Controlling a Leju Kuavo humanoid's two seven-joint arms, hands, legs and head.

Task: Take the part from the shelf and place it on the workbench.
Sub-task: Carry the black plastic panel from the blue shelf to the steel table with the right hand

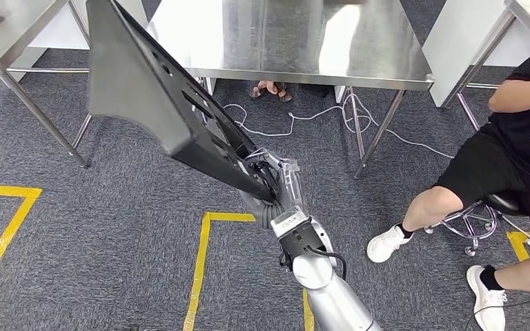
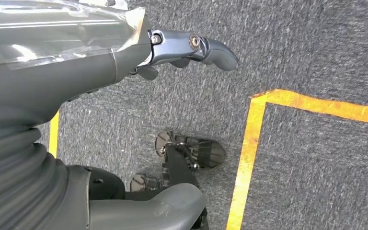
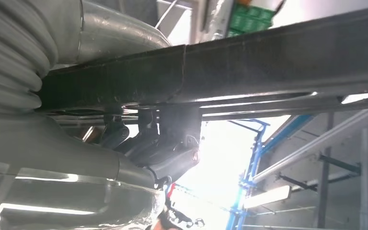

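The right hand grips the part, a long dark panel with slots, by its lower end. The panel rises steeply from the hand toward eleven o'clock in the head view and runs out past the picture's upper edge. Holding it at one end and tilted up like this likely keeps its length off the carpet and high enough to go over the bench edge. In the right wrist view the dark fingers curl under the part's edge while the thumb side bears on the opposite face, so the panel is clamped across its thickness; that suits a flat, thin piece.

The steel bench stands at twelve o'clock, well apart from the hand, its top bare and shiny. The part hangs in the air in front of it, not yet over the top.

The left hand hangs toward the carpet beside a yellow floor line, its fingers loosely extended and holding nothing.

A seated person is at three o'clock, near the bench's right corner; a wide swing of the long panel that way looks risky.
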